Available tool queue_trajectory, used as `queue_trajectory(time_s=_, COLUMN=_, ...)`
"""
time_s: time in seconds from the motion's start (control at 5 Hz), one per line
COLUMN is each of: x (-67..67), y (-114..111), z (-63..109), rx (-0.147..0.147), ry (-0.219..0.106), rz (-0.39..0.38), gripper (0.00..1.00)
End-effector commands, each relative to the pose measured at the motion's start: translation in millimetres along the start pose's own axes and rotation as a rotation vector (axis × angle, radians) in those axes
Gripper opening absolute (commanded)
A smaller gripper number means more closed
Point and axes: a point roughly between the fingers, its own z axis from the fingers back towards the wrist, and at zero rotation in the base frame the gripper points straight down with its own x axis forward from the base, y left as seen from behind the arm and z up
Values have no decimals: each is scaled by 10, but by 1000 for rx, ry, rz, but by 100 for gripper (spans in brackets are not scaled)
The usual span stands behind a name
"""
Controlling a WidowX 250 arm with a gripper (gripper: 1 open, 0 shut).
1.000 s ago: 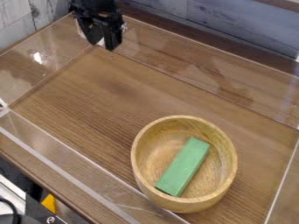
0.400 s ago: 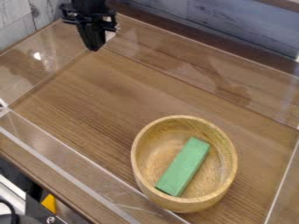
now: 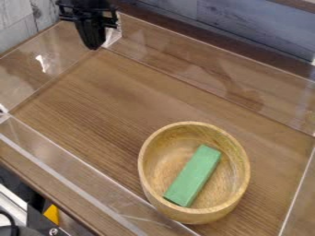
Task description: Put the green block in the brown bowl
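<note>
Green block (image 3: 194, 174) lies flat inside brown bowl (image 3: 194, 172), slanted across its floor. Bowl sits on wood-grain counter (image 3: 123, 101), near front right corner, within clear plastic walls (image 3: 74, 189). Gripper (image 3: 92, 41) hangs at far left, well apart, jaws together, empty.

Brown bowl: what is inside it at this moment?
The green block lies flat inside the brown bowl, alone. The patch of bowl floor beneath the block is covered.
</note>
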Motion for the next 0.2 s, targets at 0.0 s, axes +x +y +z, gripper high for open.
queue_trajectory(time_s=0.0, x=48, y=85, z=217, rx=35, ry=-52, rz=17, gripper=0)
